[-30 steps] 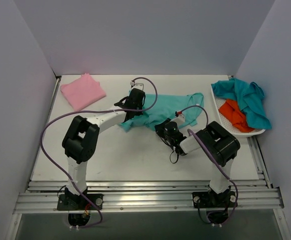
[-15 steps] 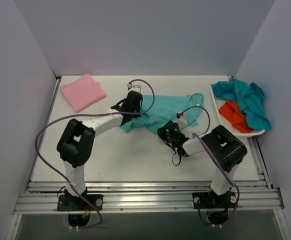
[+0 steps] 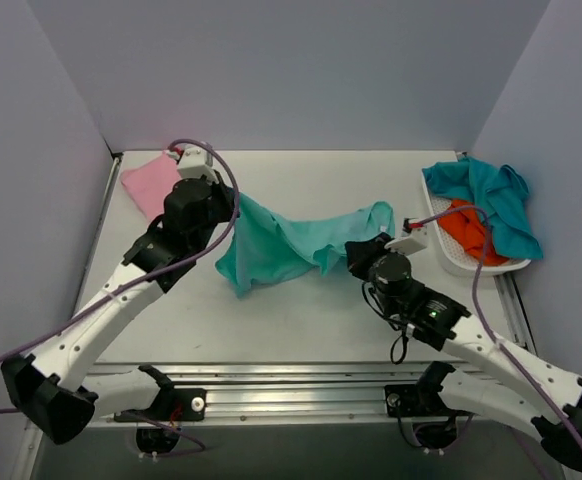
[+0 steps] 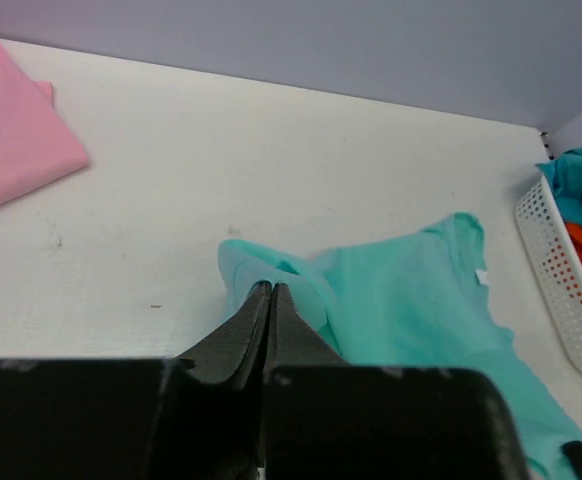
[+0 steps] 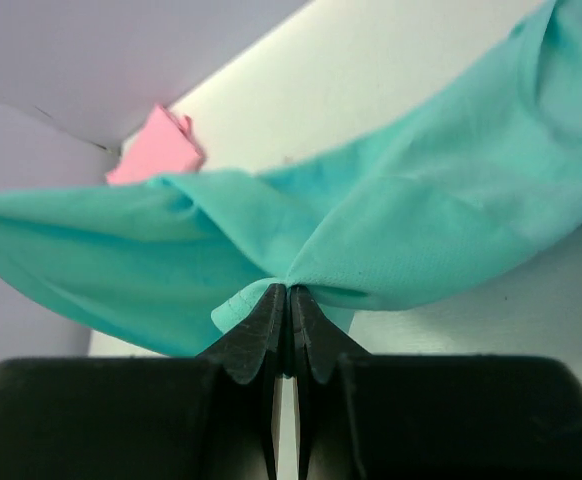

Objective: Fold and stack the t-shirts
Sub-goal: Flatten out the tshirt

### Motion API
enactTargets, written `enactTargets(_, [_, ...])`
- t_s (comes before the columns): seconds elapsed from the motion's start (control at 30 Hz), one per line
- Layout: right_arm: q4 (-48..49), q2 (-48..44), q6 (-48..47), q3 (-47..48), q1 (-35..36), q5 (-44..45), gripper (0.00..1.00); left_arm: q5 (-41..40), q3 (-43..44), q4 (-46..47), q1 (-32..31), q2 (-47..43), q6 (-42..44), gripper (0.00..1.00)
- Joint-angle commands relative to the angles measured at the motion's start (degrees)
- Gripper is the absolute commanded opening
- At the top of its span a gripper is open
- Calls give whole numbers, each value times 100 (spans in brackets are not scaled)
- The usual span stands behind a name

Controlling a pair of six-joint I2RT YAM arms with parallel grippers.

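The left claw (image 4: pixel 269 292) and right claw (image 5: pixel 289 292) each pinch the sea-green t-shirt (image 3: pixel 281 245), slung between them over the tabletop (image 3: pixel 301 315), so the spreading-out step seems in hand, with the next move probably laying it flat without bunching.

I am operating in a robotics laboratory test cell. Plain pale grey partition walls (image 3: pixel 291 70) enclose a bare white table (image 3: pixel 301 325) on three sides. A ribbed aluminium mounting rail (image 3: pixel 291 400) runs along the table's near edge. It carries the bolted bases of the white-and-black left robot arm (image 3: pixel 101 320) and the white-and-black right robot arm (image 3: pixel 511 365). Exposed purple cables (image 3: pixel 233 190) loop alongside the arms.
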Motion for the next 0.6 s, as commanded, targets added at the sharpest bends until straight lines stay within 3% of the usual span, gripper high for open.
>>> enactTargets(0.0, [-1596, -963, -130, 496, 93, 874, 0, -321, -150, -593, -51, -833, -177, 2])
enactTargets(0.13, [-2527, -1991, -472, 1390, 120, 1059, 0, -286, -28, -1103, -94, -1747, -256, 2])
enactTargets(0.33, [-3522, -2503, -1148, 3209, 102, 1139, 0, -111, 604, -1912, -121, -3003, -134, 2])
enactTargets(0.57, [-3321, -2373, -1501, 4030, 93, 1330, 0, -56, 1282, -1888, -130, -3446, 235, 2])
